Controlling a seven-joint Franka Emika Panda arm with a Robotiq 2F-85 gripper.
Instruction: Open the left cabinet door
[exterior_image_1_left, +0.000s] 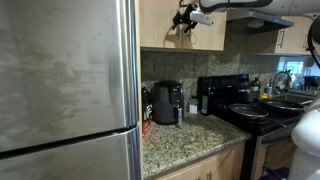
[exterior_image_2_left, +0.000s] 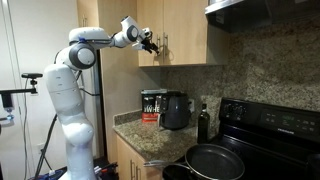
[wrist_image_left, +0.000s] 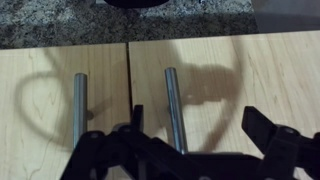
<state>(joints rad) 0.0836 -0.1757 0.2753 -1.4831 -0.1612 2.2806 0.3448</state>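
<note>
High above the granite worktop (exterior_image_1_left: 190, 135), near twelve o'clock in both exterior views, the robot arm's gripper (exterior_image_1_left: 184, 18) hovers right at a pair of tall tan upper cabinet doors. The left cabinet door (exterior_image_1_left: 160, 22) is shut, its face level with the twin door (exterior_image_1_left: 208, 38) on its three o'clock side. The wrist view stands upside down, with speckled backsplash (wrist_image_left: 200, 25) along its top edge. Two slim silver bars run either side of the seam between the doors. The jaws are spread wide, and one bar handle (wrist_image_left: 170, 100) lies between them, apparently not yet gripped. Because that picture is inverted, this bar is most likely the left door's own, though that is a judgement. The step in hand is lining up on the handle. Next, the jaws would need to close on the bar, then draw it outward in an arc around the hinges at the door's nine o'clock edge.
</note>
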